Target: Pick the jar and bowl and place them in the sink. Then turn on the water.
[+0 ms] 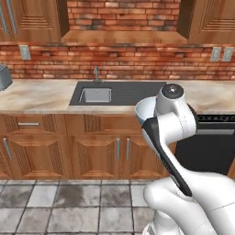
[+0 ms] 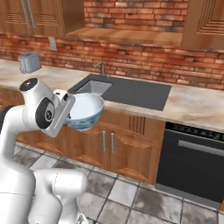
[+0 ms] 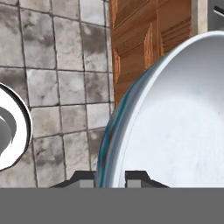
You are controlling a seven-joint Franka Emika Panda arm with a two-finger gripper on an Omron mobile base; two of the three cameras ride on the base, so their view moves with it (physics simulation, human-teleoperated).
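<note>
My gripper (image 3: 110, 177) is shut on the rim of the pale blue-white bowl (image 3: 175, 127), with one finger on each side of the rim. The bowl (image 2: 86, 111) hangs in the air in front of the lower cabinets, above counter height and tipped a little, at the end of my hand (image 2: 71, 101). Part of the bowl (image 1: 143, 111) peeks out behind my arm. The sink (image 1: 95, 95) lies in its dark surround on the counter, and its basin (image 2: 92, 87) sits behind the bowl. The slim faucet (image 1: 96, 73) (image 2: 101, 66) has no stream under it. The jar is out of view.
A toaster (image 2: 29, 62) stands on the counter left of the sink. A dark oven front (image 2: 197, 157) sits right of the wooden cabinet doors (image 2: 107, 144). Grey floor tiles (image 3: 57, 65) lie below the hand.
</note>
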